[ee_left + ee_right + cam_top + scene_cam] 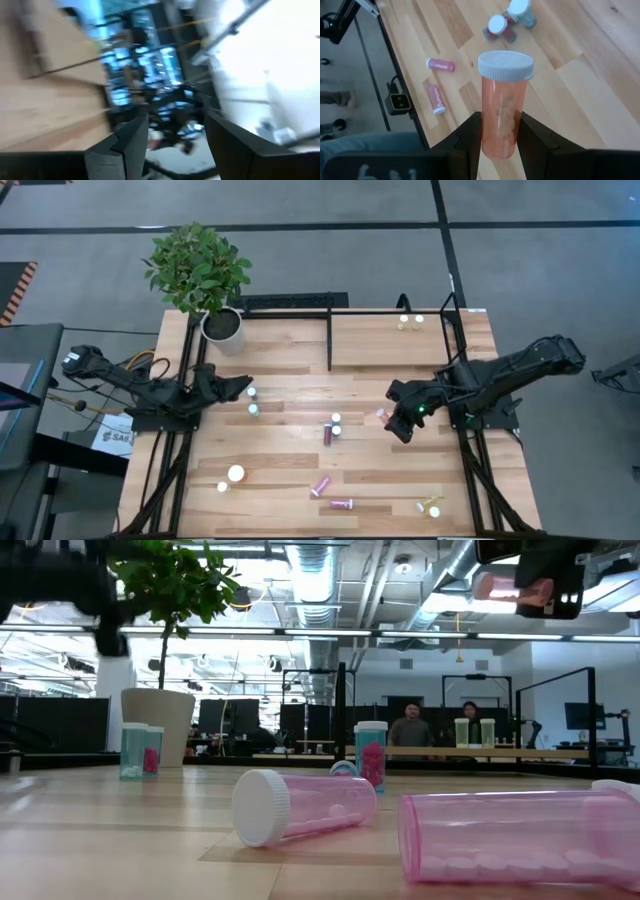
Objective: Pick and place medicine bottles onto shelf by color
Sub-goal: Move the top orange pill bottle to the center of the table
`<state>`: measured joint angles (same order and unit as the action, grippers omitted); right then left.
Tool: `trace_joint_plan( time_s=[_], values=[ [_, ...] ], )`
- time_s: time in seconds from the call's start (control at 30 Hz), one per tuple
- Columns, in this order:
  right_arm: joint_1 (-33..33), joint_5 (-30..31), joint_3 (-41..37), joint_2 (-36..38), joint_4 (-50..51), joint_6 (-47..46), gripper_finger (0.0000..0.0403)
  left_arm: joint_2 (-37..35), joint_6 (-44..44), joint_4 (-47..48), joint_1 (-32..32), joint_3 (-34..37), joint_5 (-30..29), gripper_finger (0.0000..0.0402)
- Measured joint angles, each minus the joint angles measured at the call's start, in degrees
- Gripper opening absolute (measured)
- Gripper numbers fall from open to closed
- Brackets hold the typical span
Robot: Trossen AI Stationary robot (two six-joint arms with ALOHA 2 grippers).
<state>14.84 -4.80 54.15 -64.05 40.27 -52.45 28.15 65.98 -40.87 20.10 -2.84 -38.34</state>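
Medicine bottles: one orange, white-capped bottle pinched in right hand, above desk; contents indistinct. Others scattered on desk. Left hand spread, empty, surroundings blurred. Shelf partly occluded.

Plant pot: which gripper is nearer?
Left. The left gripper, empty, sits just below the plant pot in the high view; the right gripper, holding an orange bottle, is across the table.

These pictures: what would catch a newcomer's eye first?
The right pincer holds an orange bottle sideways above the table. Small white-capped bottles lie scattered over the planks, and a leafy plant stands at the far left corner. The left pincer hangs open and empty.
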Motion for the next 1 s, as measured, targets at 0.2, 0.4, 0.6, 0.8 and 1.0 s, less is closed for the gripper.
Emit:
trace_joint_plan(
  time_s=[0.2,0.4,0.6,0.8,1.0],
  values=[
    [1.94,0.11,0.0,0.0,-0.02,0.0,0.0127,16.11,-3.74,6.77,0.0,-13.53,5.63,0.018],
    [4.23,0.15,0.0,0.0,-0.03,-0.02,0.0127,39.44,-5.47,8.94,-0.1,-29.83,13.02,0.0181],
    [6.53,0.12,0.0,0.0,-0.03,0.45,0.0127,55.28,-5.23,8.67,-1.25,-43.01,25.59,0.0198],
    [8.18,-1.46,0.0,0.0,-0.99,3.89,0.0127,67.67,-1.62,8.96,-3.02,-53.4,29.74,0.0236],
    [8.59,-7.21,0.0,0.0,-3.08,6.47,0.0127,76.95,0.37,8.78,-5.14,-62.03,30.19,0.0266]
  ],
)
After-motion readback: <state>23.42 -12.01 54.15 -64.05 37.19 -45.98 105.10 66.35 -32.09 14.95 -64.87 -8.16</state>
